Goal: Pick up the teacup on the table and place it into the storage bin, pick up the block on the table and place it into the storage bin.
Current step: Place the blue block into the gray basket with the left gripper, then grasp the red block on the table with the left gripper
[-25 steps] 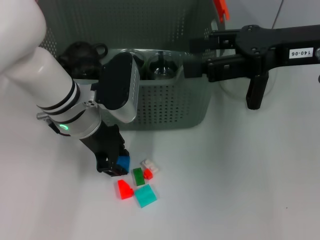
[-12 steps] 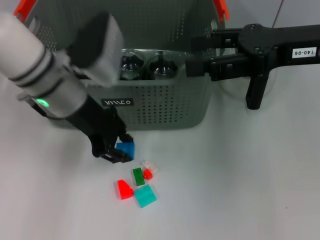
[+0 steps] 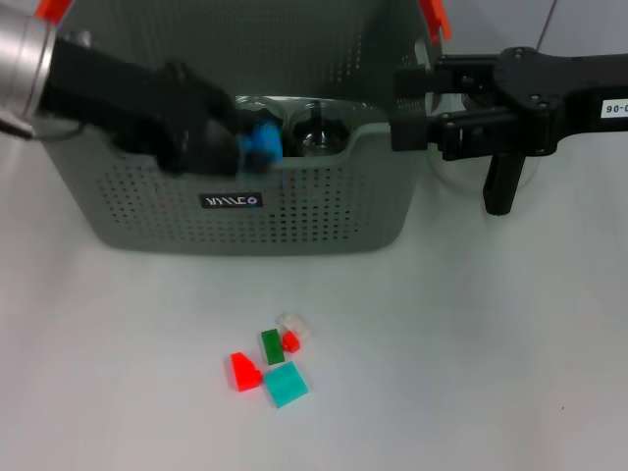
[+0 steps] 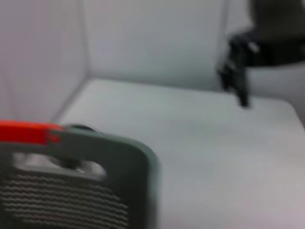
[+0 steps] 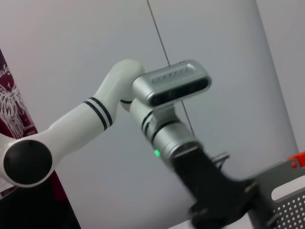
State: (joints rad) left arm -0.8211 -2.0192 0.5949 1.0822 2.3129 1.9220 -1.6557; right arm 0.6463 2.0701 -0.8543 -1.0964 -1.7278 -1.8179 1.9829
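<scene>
Left claw [image 3: 257,147] gripping blue block [image 3: 263,144]

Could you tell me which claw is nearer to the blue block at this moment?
The left. The left claw is holding the blue block above the front rim of the storage bin, while the right claw is over by the bin's right edge.

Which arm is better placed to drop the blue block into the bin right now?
The left. Its hand already grips the blue block right at the storage bin's front rim, so it likely needs only a short move inward. The right hand sits by the bin's right corner with no block in it.
</scene>
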